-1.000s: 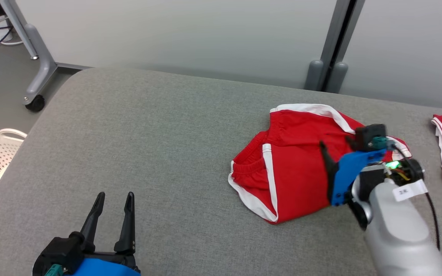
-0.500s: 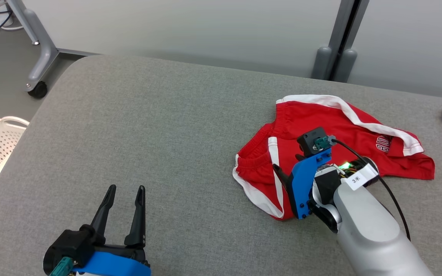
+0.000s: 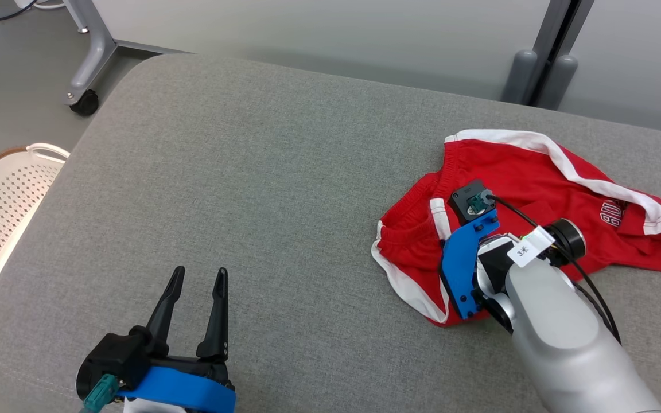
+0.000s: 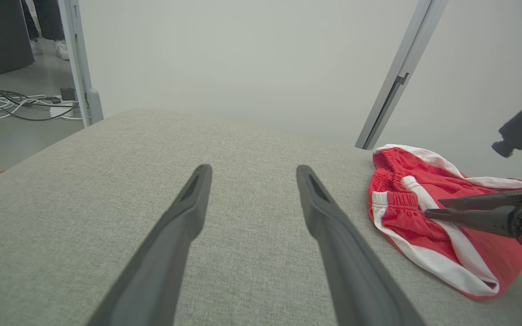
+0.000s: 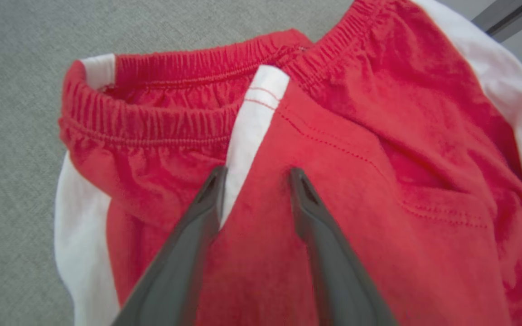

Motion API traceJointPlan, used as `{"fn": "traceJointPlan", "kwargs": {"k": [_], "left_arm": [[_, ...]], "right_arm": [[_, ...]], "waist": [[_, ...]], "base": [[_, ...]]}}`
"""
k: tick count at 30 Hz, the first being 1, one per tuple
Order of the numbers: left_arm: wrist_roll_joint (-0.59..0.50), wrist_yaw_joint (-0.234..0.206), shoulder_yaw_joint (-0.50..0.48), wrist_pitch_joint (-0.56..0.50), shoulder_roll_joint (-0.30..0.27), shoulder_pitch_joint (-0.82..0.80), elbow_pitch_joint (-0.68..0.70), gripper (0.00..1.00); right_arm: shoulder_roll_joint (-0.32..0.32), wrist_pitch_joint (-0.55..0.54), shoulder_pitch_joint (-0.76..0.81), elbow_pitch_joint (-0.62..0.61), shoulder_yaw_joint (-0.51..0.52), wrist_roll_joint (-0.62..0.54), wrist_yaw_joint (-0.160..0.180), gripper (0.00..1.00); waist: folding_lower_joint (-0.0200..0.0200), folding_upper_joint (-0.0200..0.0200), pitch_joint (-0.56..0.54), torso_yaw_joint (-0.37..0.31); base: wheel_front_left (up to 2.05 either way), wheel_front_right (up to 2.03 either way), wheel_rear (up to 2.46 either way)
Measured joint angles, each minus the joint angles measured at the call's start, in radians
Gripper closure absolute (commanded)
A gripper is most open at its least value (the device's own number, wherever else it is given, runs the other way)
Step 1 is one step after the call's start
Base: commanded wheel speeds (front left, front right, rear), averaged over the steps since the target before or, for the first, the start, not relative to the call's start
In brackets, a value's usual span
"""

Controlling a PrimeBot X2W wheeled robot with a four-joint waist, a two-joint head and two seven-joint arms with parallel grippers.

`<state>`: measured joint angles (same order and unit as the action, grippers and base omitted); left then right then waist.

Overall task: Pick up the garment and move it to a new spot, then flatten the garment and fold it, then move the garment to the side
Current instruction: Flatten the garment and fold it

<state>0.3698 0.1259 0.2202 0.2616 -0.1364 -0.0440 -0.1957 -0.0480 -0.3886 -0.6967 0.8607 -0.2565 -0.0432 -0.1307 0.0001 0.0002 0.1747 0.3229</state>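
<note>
The garment [image 3: 537,178] is a pair of red shorts with white side stripes, lying crumpled at the right of the grey padded table [image 3: 250,172]. My right gripper [image 3: 444,246] points down onto its left part, just below the elastic waistband. In the right wrist view its two fingers [image 5: 256,174] stand a little apart, tips pressed on the red cloth [image 5: 356,113] beside a white stripe. The left wrist view shows the shorts [image 4: 406,213] and that gripper [image 4: 433,207] from the side. My left gripper [image 3: 199,271] hovers open and empty at the front left [image 4: 253,170].
A white perforated basket [image 3: 3,201] stands off the table's left edge. A wheeled frame leg [image 3: 92,63] is at the back left, a grey post [image 3: 537,69] behind the shorts. Cables [image 4: 16,102] lie on the floor.
The head camera has shifted. My right gripper has travelled left across the shorts to the waistband end and dropped onto the cloth, its fingers drawing closer together. The left gripper has stayed open.
</note>
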Motion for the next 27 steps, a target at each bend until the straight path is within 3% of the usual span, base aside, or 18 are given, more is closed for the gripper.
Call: {"fn": "traceJointPlan", "kwargs": {"k": [7, 13, 20, 21, 22, 23, 24, 25, 26, 27], "left_arm": [[0.001, 0.000, -0.003, 0.000, 0.003, 0.000, 0.002, 0.00], [0.001, 0.000, -0.015, 0.000, -0.002, 0.007, 0.006, 0.00], [-0.001, 0.000, -0.032, 0.000, -0.016, 0.025, 0.015, 0.00], [-0.002, 0.000, -0.033, 0.000, -0.018, 0.028, 0.016, 0.00], [-0.002, 0.000, -0.035, 0.000, -0.020, 0.029, 0.017, 0.00], [-0.002, 0.000, -0.037, 0.000, -0.023, 0.030, 0.017, 0.00], [-0.001, 0.000, -0.038, 0.000, -0.026, 0.032, 0.017, 0.00], [-0.001, 0.000, -0.037, 0.000, -0.027, 0.032, 0.017, 0.00], [-0.001, 0.000, -0.035, 0.000, -0.027, 0.033, 0.017, 0.00], [-0.001, 0.000, -0.035, 0.000, -0.028, 0.033, 0.017, 0.00]], "right_arm": [[0.000, 0.033, 0.021, -0.044, 0.049, -0.009, 0.000, 1.00], [0.000, 0.178, 0.182, -0.232, 0.150, 0.102, 0.000, 1.00], [-0.001, 0.247, 0.469, -0.472, 0.210, 0.225, 0.000, 1.00], [-0.001, 0.250, 0.501, -0.501, 0.217, 0.242, 0.000, 0.98], [-0.001, 0.250, 0.533, -0.529, 0.220, 0.258, 0.000, 0.86], [-0.001, 0.249, 0.564, -0.552, 0.222, 0.264, 0.000, 0.57], [0.000, 0.249, 0.593, -0.575, 0.228, 0.276, 0.000, 0.66], [0.000, 0.246, 0.619, -0.595, 0.236, 0.279, 0.000, 0.83], [-0.001, 0.238, 0.641, -0.614, 0.247, 0.280, 0.000, 0.48], [0.000, 0.235, 0.663, -0.633, 0.260, 0.288, 0.000, 0.00]], "waist": [[0.0000, 0.0000, 0.002, -0.016], [0.0000, -0.0002, -0.021, -0.050], [-0.0001, -0.0002, -0.041, -0.126], [-0.0001, -0.0002, -0.043, -0.138], [-0.0002, -0.0002, -0.046, -0.149], [-0.0002, -0.0003, -0.049, -0.160], [-0.0002, -0.0002, -0.053, -0.171], [-0.0001, -0.0002, -0.056, -0.180], [-0.0001, -0.0003, -0.059, -0.190], [-0.0001, -0.0003, -0.063, -0.198]], "base": [[0.00, 0.00, 0.00], [0.00, 0.00, 0.00], [0.00, 0.00, 0.00], [0.00, 0.00, 0.00], [0.00, 0.00, 0.00], [0.00, 0.00, 0.00], [0.00, 0.00, 0.00], [0.00, 0.00, 0.00], [0.00, 0.00, 0.00], [0.00, 0.00, 0.00]]}}
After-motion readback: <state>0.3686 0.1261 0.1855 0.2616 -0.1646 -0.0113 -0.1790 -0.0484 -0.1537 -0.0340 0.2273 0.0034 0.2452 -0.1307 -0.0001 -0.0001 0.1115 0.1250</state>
